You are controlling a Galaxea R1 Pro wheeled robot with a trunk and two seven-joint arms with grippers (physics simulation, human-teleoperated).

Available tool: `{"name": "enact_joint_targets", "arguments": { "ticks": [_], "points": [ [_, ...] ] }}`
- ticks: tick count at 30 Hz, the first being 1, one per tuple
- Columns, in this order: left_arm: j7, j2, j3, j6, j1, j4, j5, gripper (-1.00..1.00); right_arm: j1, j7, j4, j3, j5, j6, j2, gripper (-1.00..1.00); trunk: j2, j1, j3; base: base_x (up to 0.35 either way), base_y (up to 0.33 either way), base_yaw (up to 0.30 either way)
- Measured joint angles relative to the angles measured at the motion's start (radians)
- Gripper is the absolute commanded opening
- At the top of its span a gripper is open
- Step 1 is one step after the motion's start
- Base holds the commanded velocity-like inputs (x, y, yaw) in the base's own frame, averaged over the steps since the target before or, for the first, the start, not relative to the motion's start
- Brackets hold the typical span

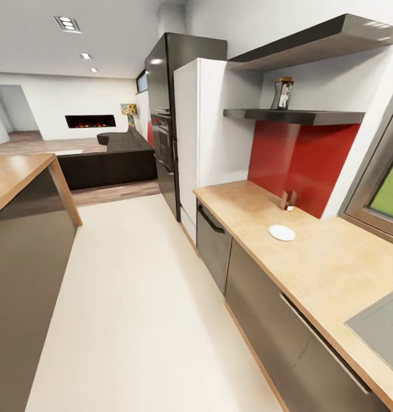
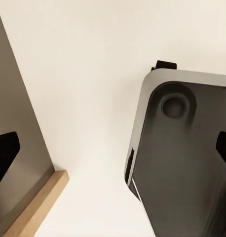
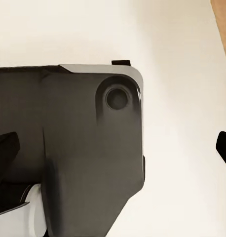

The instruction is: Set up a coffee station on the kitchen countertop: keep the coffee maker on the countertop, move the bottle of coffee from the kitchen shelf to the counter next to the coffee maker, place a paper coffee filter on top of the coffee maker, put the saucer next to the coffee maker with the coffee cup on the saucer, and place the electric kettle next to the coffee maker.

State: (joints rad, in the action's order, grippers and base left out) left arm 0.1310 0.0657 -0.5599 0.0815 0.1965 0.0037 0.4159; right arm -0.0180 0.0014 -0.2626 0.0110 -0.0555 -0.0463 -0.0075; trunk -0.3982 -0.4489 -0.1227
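Ahead, saucer (image 1: pixel 282 233) lies on countertop (image 1: pixel 328 269); both tools (image 2: pixel 113 155) (image 3: pixel 113 155) spread, over floor.

Bright, even render light from ceiling spots (image 1: pixel 67 23), soft glare on the fridge (image 1: pixel 162 63), wide-angle stretch at edges.

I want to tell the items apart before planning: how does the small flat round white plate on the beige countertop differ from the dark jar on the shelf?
The small flat round white saucer lies low and flat, while the dark brown jar with a pale label stands upright and tall. The saucer rests on the pale beige countertop; the jar sits higher, on the dark wall shelf. The saucer is white, the jar dark. The saucer is in front of the red wall panel side, the jar above the panel.
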Motion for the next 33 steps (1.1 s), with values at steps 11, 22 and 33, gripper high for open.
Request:
{"name": "enact_joint_targets", "arguments": {
  "ticks": [11, 22, 33],
  "points": [
    [0.000, 0.000, 0.000, 0.000, 0.000, 0.000, 0.000, 1.00, 0.000, 0.000, 0.000, -0.001, 0.000, 0.000, 0.000, 1.00, 0.000, 0.000, 0.004, 0.336, 0.046, 0.129],
    [0.000, 0.000, 0.000, 0.000, 0.000, 0.002, 0.000, 1.00, 0.000, -0.001, 0.000, -0.001, -0.001, 0.000, 0.000, 1.00, 0.000, 0.000, 0.004, 0.336, 0.001, 0.002],
    [0.000, 0.000, 0.000, 0.000, 0.000, 0.002, 0.000, 1.00, 0.000, -0.003, 0.001, -0.002, -0.001, 0.000, -0.001, 1.00, 0.000, 0.000, 0.004, 0.336, 0.000, 0.000]
  ]
}}
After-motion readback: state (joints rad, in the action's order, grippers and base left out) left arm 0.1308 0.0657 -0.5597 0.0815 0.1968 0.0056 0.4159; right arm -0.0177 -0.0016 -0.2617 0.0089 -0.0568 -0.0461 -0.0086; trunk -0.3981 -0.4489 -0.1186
